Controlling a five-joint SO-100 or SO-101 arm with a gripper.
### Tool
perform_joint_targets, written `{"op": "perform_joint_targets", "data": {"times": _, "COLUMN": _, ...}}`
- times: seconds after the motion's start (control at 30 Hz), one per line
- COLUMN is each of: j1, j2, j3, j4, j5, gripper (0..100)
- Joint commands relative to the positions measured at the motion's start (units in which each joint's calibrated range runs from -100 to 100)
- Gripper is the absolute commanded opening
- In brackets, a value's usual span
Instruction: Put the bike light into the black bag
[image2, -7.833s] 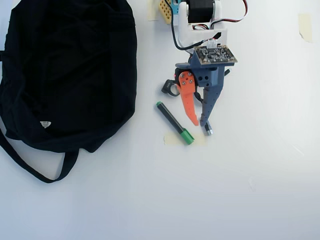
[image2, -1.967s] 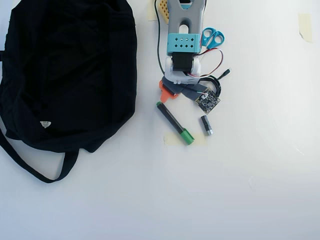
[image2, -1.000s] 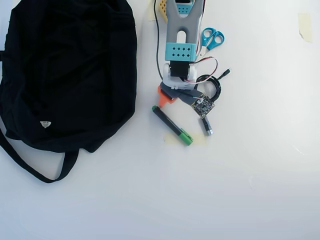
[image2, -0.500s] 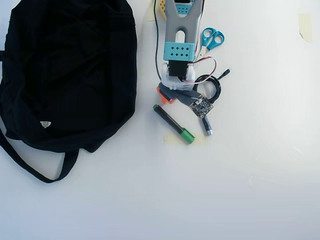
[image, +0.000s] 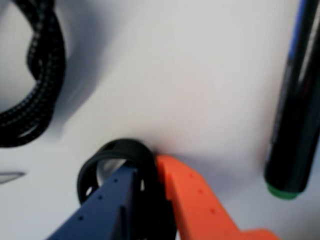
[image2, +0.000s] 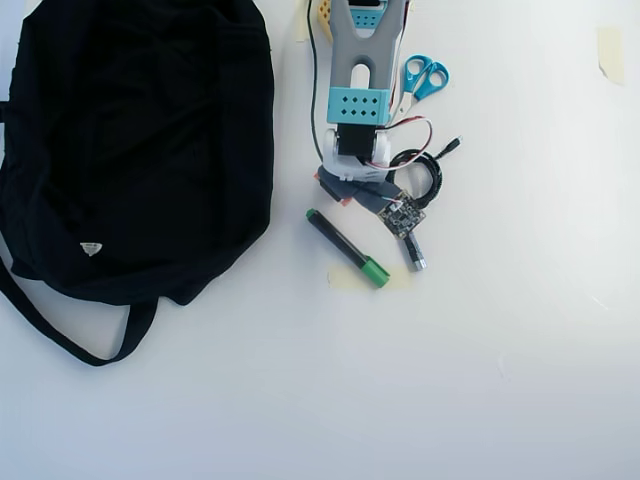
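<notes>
In the wrist view my gripper (image: 147, 167) is shut on the bike light (image: 117, 150). Its black body sits between the blue finger (image: 107, 205) and the orange finger (image: 192, 200), and its ring-shaped strap loop sticks out past the tips, close to the white table. In the overhead view the gripper (image2: 343, 190) points down just right of the black bag (image2: 140, 140), and the light is hidden under the arm. The bag lies flat at the left with its white label (image2: 91, 248) and strap (image2: 60, 335) showing.
A black marker with a green cap (image2: 347, 248) (image: 295, 100) lies just below the gripper. A coiled black cable (image2: 425, 175) (image: 40, 80) and a small black-and-silver cylinder (image2: 413, 252) lie to the right. Blue scissors (image2: 425, 77) are beside the arm.
</notes>
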Motion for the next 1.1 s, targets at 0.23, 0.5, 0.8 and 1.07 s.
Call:
{"op": "perform_joint_targets", "data": {"times": 0.23, "j1": -0.1, "j2": -1.3, "j3": -11.5, "j4": 12.8, "j5": -0.8, "gripper": 2}}
{"op": "perform_joint_targets", "data": {"times": 0.5, "j1": 0.0, "j2": -1.3, "j3": -21.2, "j4": 21.5, "j5": -1.5, "gripper": 2}}
{"op": "perform_joint_targets", "data": {"times": 0.8, "j1": 0.5, "j2": -1.4, "j3": -30.7, "j4": 28.8, "j5": -3.7, "gripper": 2}}
{"op": "perform_joint_targets", "data": {"times": 1.07, "j1": 2.2, "j2": -1.5, "j3": -39.7, "j4": 28.9, "j5": -6.6, "gripper": 2}}
